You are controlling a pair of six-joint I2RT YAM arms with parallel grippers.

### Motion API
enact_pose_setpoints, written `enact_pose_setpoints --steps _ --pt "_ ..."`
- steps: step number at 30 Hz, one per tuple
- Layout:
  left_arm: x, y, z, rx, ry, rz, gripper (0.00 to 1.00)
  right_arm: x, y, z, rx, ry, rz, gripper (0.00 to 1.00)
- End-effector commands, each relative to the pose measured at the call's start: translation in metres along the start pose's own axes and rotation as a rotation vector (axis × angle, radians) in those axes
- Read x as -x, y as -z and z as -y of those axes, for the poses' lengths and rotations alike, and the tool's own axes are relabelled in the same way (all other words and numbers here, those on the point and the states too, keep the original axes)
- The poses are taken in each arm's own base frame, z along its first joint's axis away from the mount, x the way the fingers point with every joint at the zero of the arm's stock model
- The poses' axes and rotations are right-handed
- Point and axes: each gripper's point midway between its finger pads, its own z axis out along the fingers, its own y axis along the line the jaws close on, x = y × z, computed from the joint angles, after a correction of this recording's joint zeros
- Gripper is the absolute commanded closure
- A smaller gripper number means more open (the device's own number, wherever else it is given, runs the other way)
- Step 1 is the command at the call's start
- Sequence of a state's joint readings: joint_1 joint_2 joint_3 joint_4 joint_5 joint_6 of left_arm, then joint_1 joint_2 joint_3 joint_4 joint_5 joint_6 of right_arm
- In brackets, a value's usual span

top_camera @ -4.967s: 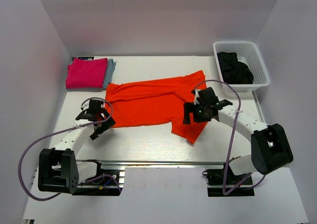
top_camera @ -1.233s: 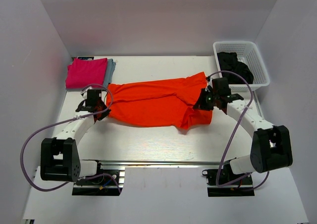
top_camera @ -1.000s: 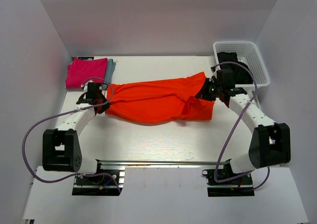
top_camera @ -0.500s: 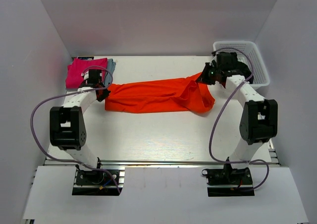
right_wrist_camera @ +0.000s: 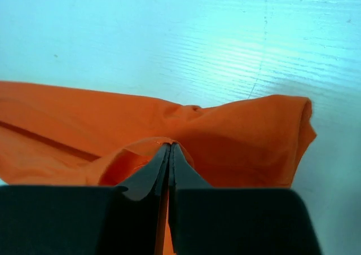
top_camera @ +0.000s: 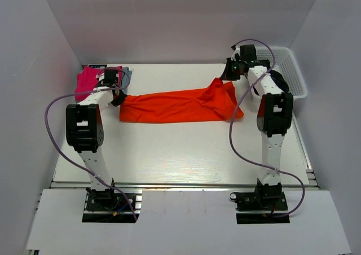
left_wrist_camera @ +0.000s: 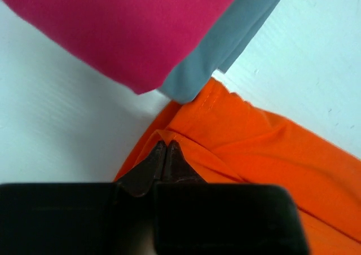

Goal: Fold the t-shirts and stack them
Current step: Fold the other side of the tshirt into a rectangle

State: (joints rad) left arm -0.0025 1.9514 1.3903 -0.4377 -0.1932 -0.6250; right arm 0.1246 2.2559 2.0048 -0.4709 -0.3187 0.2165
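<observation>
Orange cloth, soft and matt, lies as a long narrow band across the far half of the white desk (top_camera: 169,148). This orange t-shirt (top_camera: 180,105) is drawn fairly smooth along its left and middle. Its right end rises in a crumpled peak and spreads into a looser flap below.

The left fingers (top_camera: 117,97) sit at the band's left end. In the left wrist view, the left fingers (left_wrist_camera: 165,146) are dark tapered tips pressed together on a small raised pinch of the orange t-shirt (left_wrist_camera: 254,148), close to its stitched hem. Shallow folds run away from that pinch.

The right fingers (top_camera: 228,74) are at the peak on the right end. In the right wrist view, the right fingers (right_wrist_camera: 170,149) are likewise closed on a gathered ridge of the orange t-shirt (right_wrist_camera: 237,133), and the cloth fans out to either side of them. The desk beyond shows a fine ribbed grain.

Just beyond the left corner, a folded magenta-pink t-shirt (top_camera: 90,80) lies on top of a blue-grey t-shirt (top_camera: 126,74). In the left wrist view, the edge of the blue-grey t-shirt (left_wrist_camera: 225,46) shows beside the magenta-pink t-shirt (left_wrist_camera: 124,23) and nearly meets the orange hem.

At the far right corner stands a white lattice basket (top_camera: 297,77), with a black t-shirt (top_camera: 279,81) bunched inside. The right arm partly hides it.
</observation>
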Motion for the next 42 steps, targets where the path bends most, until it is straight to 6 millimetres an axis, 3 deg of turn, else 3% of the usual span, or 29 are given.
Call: enact_pose_setpoints --steps 1,2,3,4,6,11,14,15,17,18,19,20,22,23,27,29,31,32,33,35,37,38,42 --pt "0.018 0.007 0.0 0.019 0.0 0.028 0.9 -0.002 -0.004 0.004 0.043 0.086 -0.054 0.94" --pt "0.021 0.009 0.005 0.005 0.002 0.03 0.75 0.003 -0.006 0.004 0.046 0.113 -0.045 0.87" --pt "0.016 0.006 0.001 0.017 -0.003 0.012 0.38 0.002 -0.007 0.005 0.043 0.113 -0.047 0.65" --pt "0.013 0.007 -0.001 0.025 -0.005 0.001 0.26 0.002 -0.008 0.008 0.038 0.122 -0.048 0.54" --pt "0.018 0.01 -0.001 0.038 -0.006 0.006 0.03 0.009 -0.002 0.009 0.004 0.129 -0.028 0.1" --pt "0.031 0.032 0.004 0.012 0.012 0.043 0.0 0.014 0.019 0.006 -0.042 0.172 -0.005 0.1" --pt "0.036 0.047 0.017 -0.062 -0.014 0.074 0.0 0.009 0.05 -0.011 -0.023 0.179 0.005 0.1" --pt "0.034 0.051 0.027 -0.105 -0.042 0.077 0.0 -0.011 0.056 -0.011 -0.02 0.162 -0.034 0.1" --pt "0.024 0.054 0.053 -0.252 -0.093 0.053 0.0 -0.012 0.072 -0.018 -0.037 0.137 -0.007 0.1" --pt "0.025 0.059 0.06 -0.302 -0.107 0.059 0.0 -0.038 0.073 -0.007 -0.069 0.084 -0.047 0.1" --pt "0.022 0.064 0.076 -0.374 -0.127 0.054 0.0 -0.039 0.08 -0.01 -0.061 0.092 -0.039 0.1" --pt "0.01 0.059 0.082 -0.389 -0.159 0.023 0.0 -0.06 0.079 -0.005 -0.069 0.079 -0.091 0.1" --pt "0.001 0.058 0.094 -0.427 -0.187 -0.005 0.0 -0.079 0.084 0.006 -0.114 0.073 -0.134 0.1" --pt "-0.014 0.051 0.099 -0.437 -0.22 -0.04 0.0 -0.1 0.082 0.013 -0.135 0.063 -0.182 0.1" --pt "-0.049 0.044 0.116 -0.514 -0.272 -0.13 0.0 -0.129 0.078 0.011 -0.086 0.081 -0.25 0.1" --pt "-0.063 0.035 0.115 -0.51 -0.289 -0.164 0.0 -0.129 0.072 0.009 -0.055 0.092 -0.239 0.15" --pt "-0.075 0.028 0.107 -0.49 -0.29 -0.194 0.0 -0.126 0.066 0.012 -0.053 0.098 -0.232 0.28" --pt "-0.079 0.023 0.105 -0.484 -0.29 -0.203 0.0 -0.126 0.061 0.017 -0.062 0.088 -0.234 0.47" --pt "-0.086 0.02 0.1 -0.476 -0.291 -0.215 0.0 -0.12 0.059 0.017 -0.063 0.091 -0.218 0.57" --pt "-0.092 0.017 0.093 -0.455 -0.291 -0.225 0.0 -0.114 0.052 0.023 -0.097 0.07 -0.207 0.78" --pt "-0.093 0.013 0.086 -0.424 -0.291 -0.219 0.0 -0.104 0.049 0.028 -0.117 0.081 -0.174 0.89" --pt "-0.093 0.011 0.082 -0.398 -0.291 -0.215 0.0 -0.099 0.049 0.029 -0.129 0.073 -0.153 1.0" --pt "-0.096 0.003 0.063 -0.339 -0.288 -0.236 0.0 -0.094 0.048 0.052 -0.255 0.071 -0.133 1.0"
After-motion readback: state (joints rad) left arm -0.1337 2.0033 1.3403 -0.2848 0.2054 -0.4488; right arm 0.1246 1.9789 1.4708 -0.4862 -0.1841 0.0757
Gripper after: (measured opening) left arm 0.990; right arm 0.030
